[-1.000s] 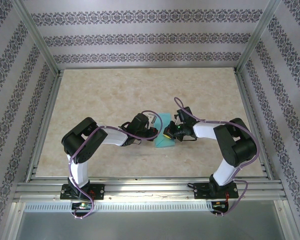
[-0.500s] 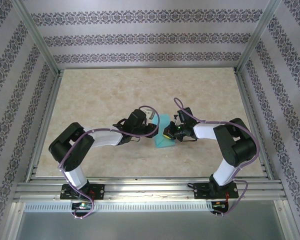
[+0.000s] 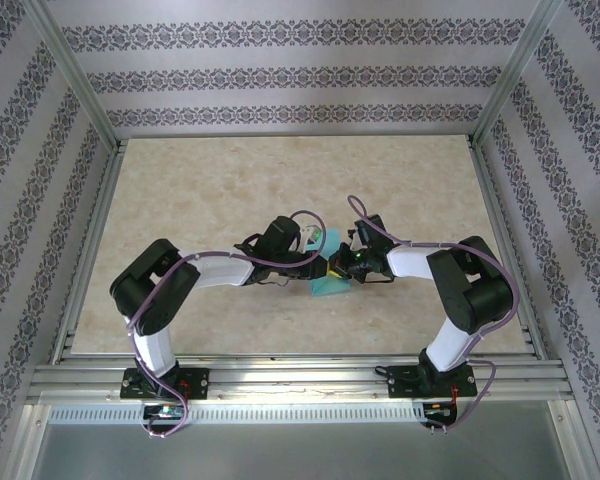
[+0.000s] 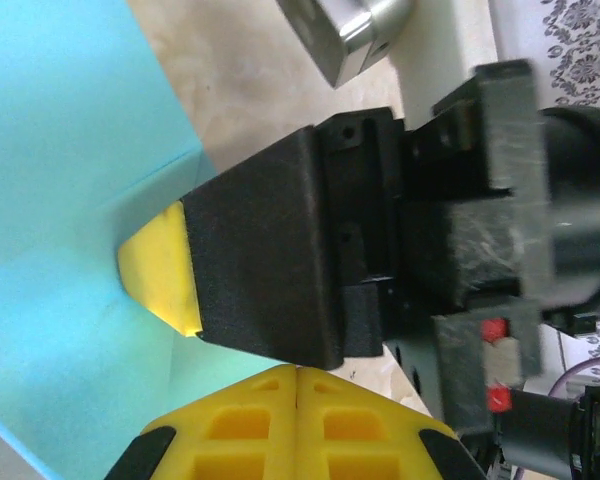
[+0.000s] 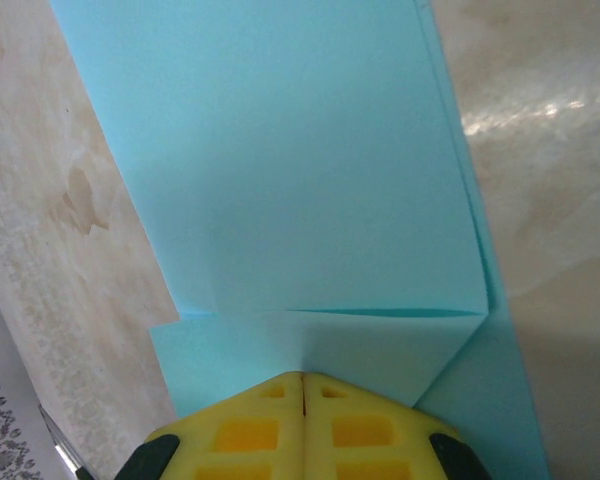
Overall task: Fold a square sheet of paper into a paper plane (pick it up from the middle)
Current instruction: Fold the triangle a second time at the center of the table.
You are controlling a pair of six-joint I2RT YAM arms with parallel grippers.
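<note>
A: At the centre of the top view, what is marked?

B: The left gripper (image 3: 318, 263) and the right gripper (image 3: 337, 268) are shown tip to tip on the table (image 3: 230, 190). The turquoise sheet of paper (image 3: 328, 290) is seen beneath them, folded, its lower part extending towards the bottom of the frame.

A: In the left wrist view, how are the jaws drawn?

B: At the lower edge the left gripper (image 4: 297, 385) is seen with its yellow pads pressed together along one seam. Whether paper is nipped between them cannot be told. The right gripper (image 4: 160, 275) is shown at mid-frame, its yellow tip resting on the sheet of paper (image 4: 70, 150), which occupies the left side.

A: And in the right wrist view?

B: The right gripper (image 5: 302, 385) is seen at the bottom centre, pads closed together, touching a horizontal fold. The sheet of paper (image 5: 300, 180) is laid from there to the upper edge, with table (image 5: 550, 150) exposed on both sides.
</note>
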